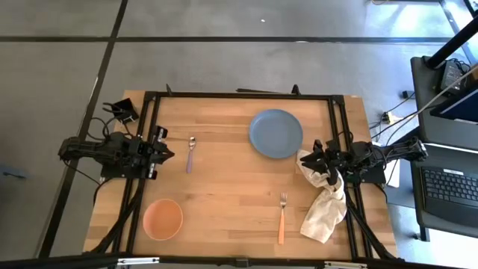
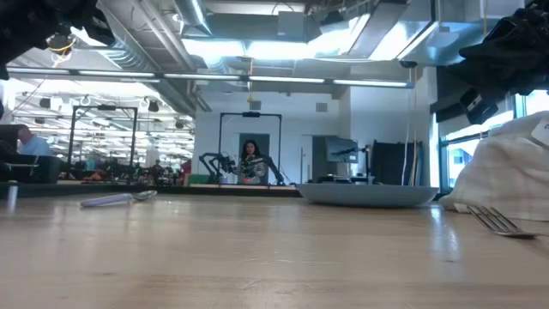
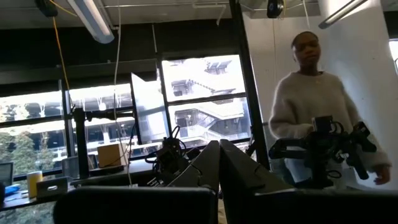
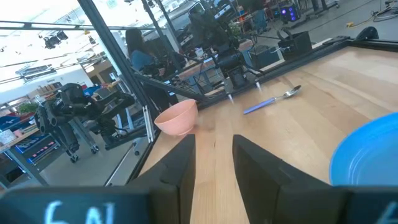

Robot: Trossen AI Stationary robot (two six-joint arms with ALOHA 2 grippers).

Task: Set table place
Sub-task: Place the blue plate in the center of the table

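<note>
While the pieces lie scattered, we judge the setting barely begun: plate [image 1: 275, 133] at the far edge, spoon [image 1: 190, 153] near our left hand [image 1: 169, 152], bowl [image 1: 163, 219] at the near left corner, fork [image 1: 282, 217] near right beside the cloth [image 1: 326, 202]. Our right hand [image 1: 308, 166] hovers over that cloth, fingers parted, empty; the left is shut. Mid-tabletop [image 1: 231, 187] offers bare room.
</note>
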